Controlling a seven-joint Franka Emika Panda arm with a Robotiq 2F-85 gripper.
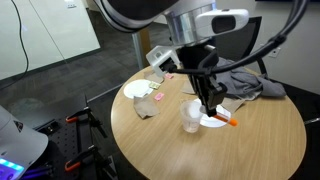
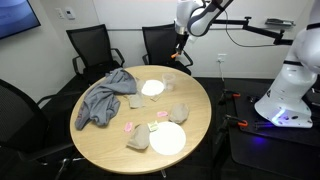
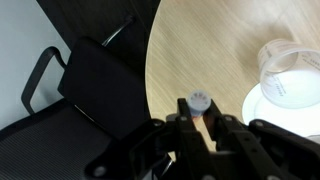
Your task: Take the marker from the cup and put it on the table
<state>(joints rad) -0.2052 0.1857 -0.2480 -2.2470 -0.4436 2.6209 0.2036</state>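
The tool (image 3: 200,126) pinches the marker (image 3: 198,103), white end facing the wrist camera, over the bench (image 3: 190,50) close to its curved dark edge. The cup (image 3: 287,66) stands apart, against a white plate (image 3: 262,112). A black chair (image 3: 90,85) sits just past the edge. Bare wood surrounds the tool.

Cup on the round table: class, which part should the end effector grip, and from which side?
Probably the upper wall of the cup, coming down from above: it stands upright, mouth open, and looks narrow enough to straddle.
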